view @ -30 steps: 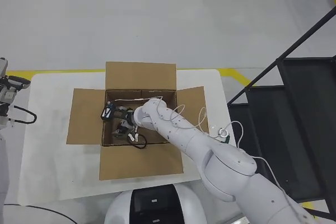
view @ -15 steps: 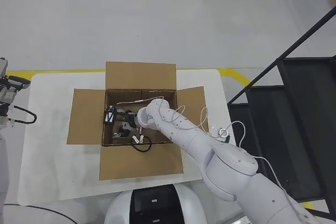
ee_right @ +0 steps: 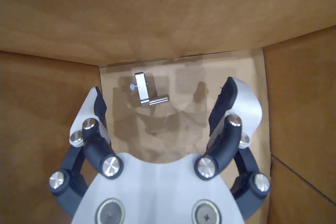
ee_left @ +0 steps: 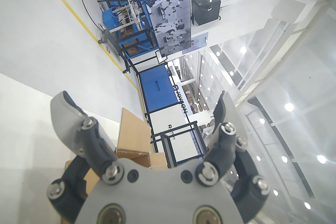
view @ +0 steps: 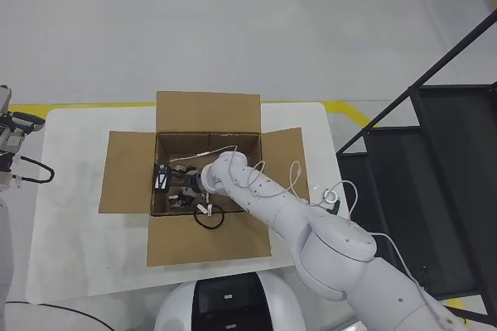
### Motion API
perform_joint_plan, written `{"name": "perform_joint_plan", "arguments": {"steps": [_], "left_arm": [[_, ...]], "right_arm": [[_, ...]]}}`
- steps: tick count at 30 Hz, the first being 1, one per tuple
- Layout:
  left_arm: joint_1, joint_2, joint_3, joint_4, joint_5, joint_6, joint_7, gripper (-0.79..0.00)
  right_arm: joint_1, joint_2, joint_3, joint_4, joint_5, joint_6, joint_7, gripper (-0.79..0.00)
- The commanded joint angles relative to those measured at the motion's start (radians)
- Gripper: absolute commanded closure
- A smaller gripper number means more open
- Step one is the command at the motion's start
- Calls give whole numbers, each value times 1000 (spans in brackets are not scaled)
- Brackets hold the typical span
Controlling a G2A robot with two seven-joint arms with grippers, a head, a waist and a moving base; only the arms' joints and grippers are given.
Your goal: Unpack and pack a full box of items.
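White right tool (ee_right: 162,91), spread and empty, hangs inside cardboard box (ee_right: 168,12). Just beyond, metal bracket (ee_right: 145,93) lies flat on box floor, nearer one finger. Risk: closing pad clips it, skidding it away. Left tool (ee_left: 143,100) released, beyond worktop (view: 74,248) edge.

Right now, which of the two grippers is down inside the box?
The right gripper: it sits open between the walls of the box, above a small metal part. The left gripper is open, well outside it.
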Motion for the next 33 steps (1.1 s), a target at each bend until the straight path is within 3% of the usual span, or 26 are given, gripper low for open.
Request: {"name": "perform_joint_plan", "arguments": {"steps": [1, 6, 9, 15, 20, 33], "left_arm": [[0, 0, 0, 0, 0, 0, 0, -785], [0, 0, 0, 0, 0, 0, 0, -785], [0, 0, 0, 0, 0, 0, 0, -785], [0, 0, 0, 0, 0, 0, 0, -785], [0, 0, 0, 0, 0, 0, 0, -785], [0, 0, 0, 0, 0, 0, 0, -785]], "right_arm": [[1, -5, 2, 10, 2, 11, 3, -763], [6, -17, 2, 39, -1, 17, 26, -409], [7, -21, 6, 54, 5, 13, 25, -342], [2, -30, 13, 73, 16, 6, 28, -80], [2, -36, 19, 88, 24, 10, 33, 0], [42, -9, 53, 126, 36, -14, -24, 0]]}}
